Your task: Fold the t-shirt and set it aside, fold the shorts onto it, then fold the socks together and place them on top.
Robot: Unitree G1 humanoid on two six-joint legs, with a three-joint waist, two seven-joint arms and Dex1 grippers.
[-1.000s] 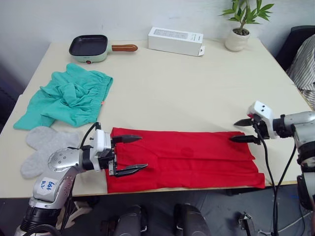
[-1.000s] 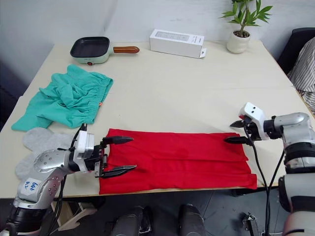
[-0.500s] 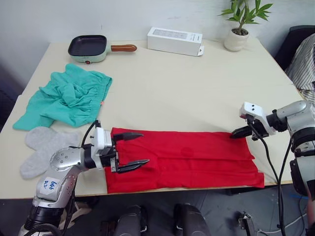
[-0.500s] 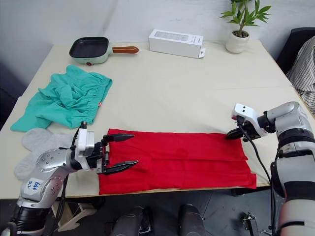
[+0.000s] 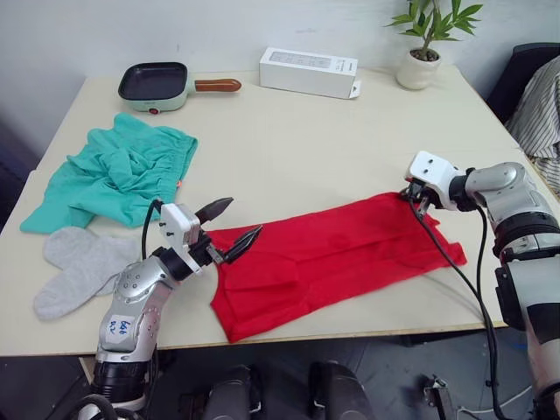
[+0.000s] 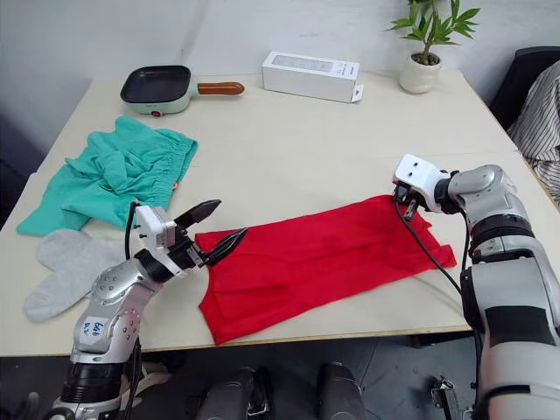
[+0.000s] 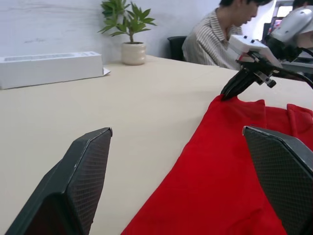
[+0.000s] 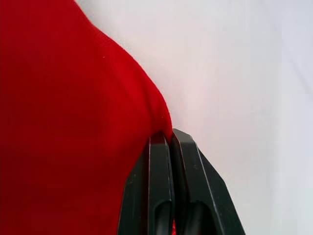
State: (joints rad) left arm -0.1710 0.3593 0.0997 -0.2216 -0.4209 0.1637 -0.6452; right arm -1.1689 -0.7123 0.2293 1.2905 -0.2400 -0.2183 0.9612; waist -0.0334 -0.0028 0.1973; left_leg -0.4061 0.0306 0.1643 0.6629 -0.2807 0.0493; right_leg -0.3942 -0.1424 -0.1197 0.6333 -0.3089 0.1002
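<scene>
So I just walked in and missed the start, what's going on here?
The robot is folding laundry. Its right hand is pinched shut on a corner of the red shirt, which lies folded into a long strip on the table. The left hand hovers open at the other end. Shorts and socks wait untouched.

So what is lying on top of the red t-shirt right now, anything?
No other garment lies on the t-shirt. The right gripper is shut on its far corner; the open left gripper hovers over its near-left end. The shorts and socks lie apart, to the left.
</scene>
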